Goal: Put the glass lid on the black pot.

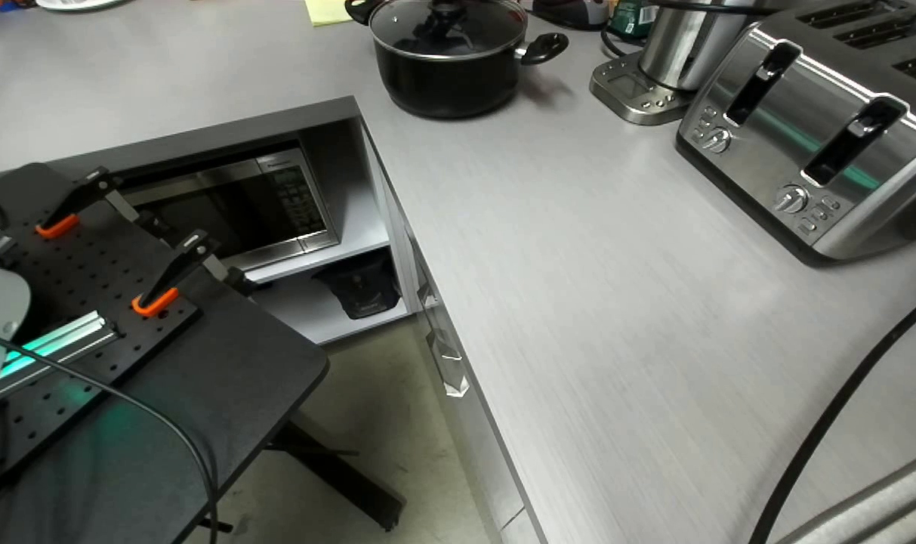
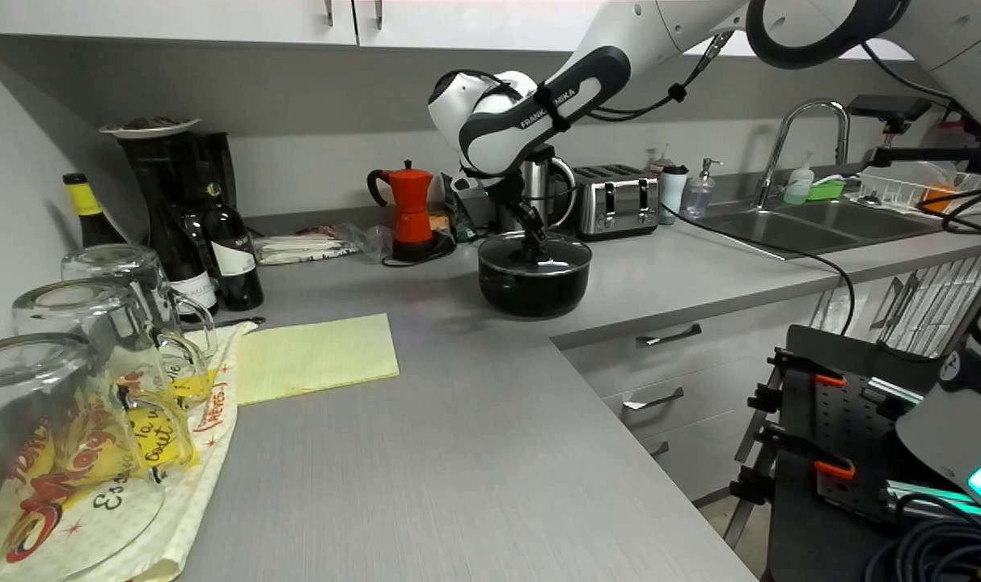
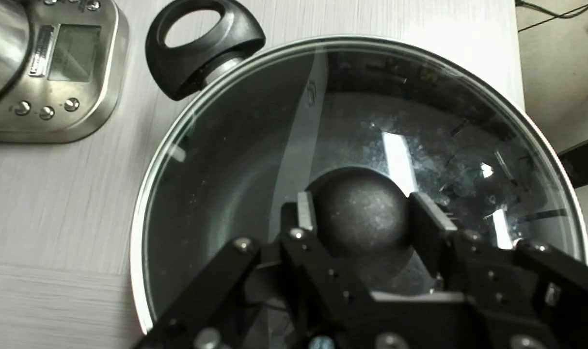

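The black pot [image 1: 450,85] stands on the grey counter; it also shows in an exterior view [image 2: 532,296], and one side handle shows in the wrist view [image 3: 204,60]. The glass lid [image 3: 235,126] lies over the pot's mouth, its metal rim along the pot's top edge, and appears level in both exterior views [image 1: 488,34] [image 2: 572,252]. My gripper [image 3: 359,208] is above the lid with one finger on each side of the dark round knob. Both pads appear to touch the knob. The gripper also shows in an exterior view [image 2: 533,238], pointing down.
A steel kettle base [image 1: 643,94] and a toaster [image 1: 812,143] stand beside the pot. A red moka pot [image 2: 411,206] is behind it. A yellow cloth [image 2: 316,356], glass mugs [image 2: 78,404] and bottles [image 2: 231,250] are farther along the counter. The counter's inner corner edge [image 2: 555,339] is close to the pot.
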